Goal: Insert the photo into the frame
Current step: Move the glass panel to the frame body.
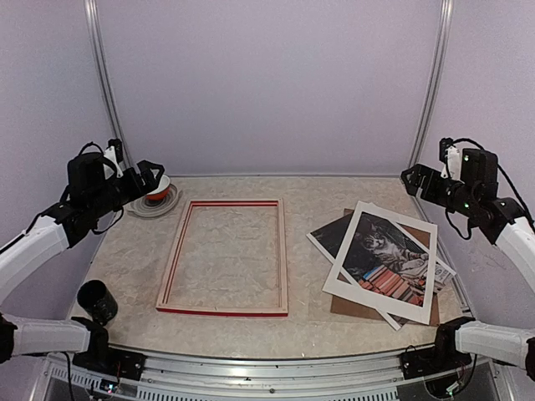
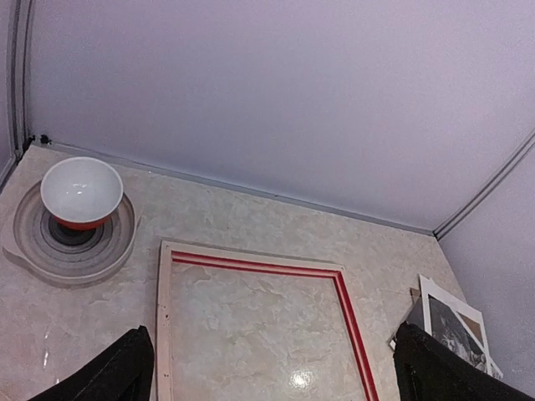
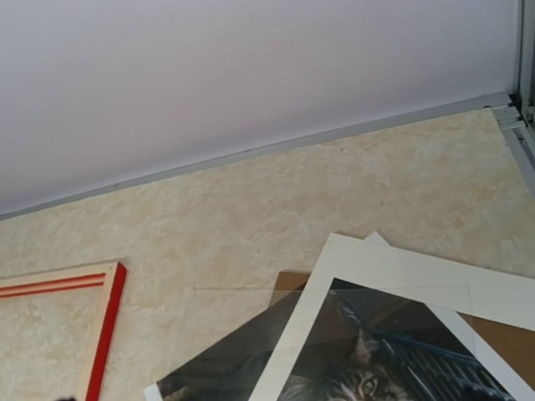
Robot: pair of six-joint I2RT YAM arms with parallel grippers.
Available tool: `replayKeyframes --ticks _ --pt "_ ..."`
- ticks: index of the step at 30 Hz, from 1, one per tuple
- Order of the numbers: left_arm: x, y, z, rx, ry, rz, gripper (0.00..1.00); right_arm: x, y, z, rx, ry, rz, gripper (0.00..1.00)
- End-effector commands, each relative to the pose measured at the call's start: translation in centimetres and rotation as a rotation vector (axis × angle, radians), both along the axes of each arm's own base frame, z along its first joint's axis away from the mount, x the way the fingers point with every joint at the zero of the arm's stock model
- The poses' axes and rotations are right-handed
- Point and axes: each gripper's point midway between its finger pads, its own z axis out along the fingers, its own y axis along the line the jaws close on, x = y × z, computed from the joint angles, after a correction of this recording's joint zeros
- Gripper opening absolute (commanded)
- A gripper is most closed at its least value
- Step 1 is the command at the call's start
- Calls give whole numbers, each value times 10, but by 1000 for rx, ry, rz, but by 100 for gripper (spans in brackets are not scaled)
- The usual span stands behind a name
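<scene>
Across the marbled table, two lots of things lie apart. Left of the middle, the frame rests flat with its pale wood back upward. Red shows along its near edge and inside the rails, and bare tabletop shows through its opening.

To the right, the photo lies face up and skewed, the cat and its books plain to see inside the white border. It sits on top of a darker print and a brown board, both poking out from under it. It does not touch the frame; a strip of table lies between them.

The left gripper hangs in the air over the far left corner, its fingers spread wide with nothing between them. Close by, at the far left, sits a white bowl with a red outside, on a round grey stand.

The right gripper hovers above the far right corner, its jaws apart too and empty, clear of the photo. A black cylinder stands at the near left.
</scene>
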Motion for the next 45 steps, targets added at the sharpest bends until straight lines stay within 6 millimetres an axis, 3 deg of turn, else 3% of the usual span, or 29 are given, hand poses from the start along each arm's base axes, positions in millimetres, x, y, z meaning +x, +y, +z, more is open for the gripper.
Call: replayKeyframes --ticks 1,5,9,15,28,31,36,45 --pt "1 16 -7 -266 -19 -8 99 -4 -7 13 35 -43 -36 99" --pt "5 13 -18 -251 19 -55 99 -16 17 33 38 -185 125 99" --pt "14 -4 -27 -76 78 -22 99 -17 18 38 54 -223 133 99" --pt "16 -47 -29 1 97 -100 99 4 11 9 25 -85 75 99" --pt "26 -173 -64 142 182 -317 99 28 -18 -96 -60 309 -120 99" --pt "32 -200 -78 157 207 -352 99 28 -28 -111 -66 386 -192 99" --pt "36 -240 -101 136 265 -438 99 27 -18 -124 -48 436 -146 99" --pt "36 -295 -134 171 340 -534 99 21 -26 -144 -65 461 -182 99"
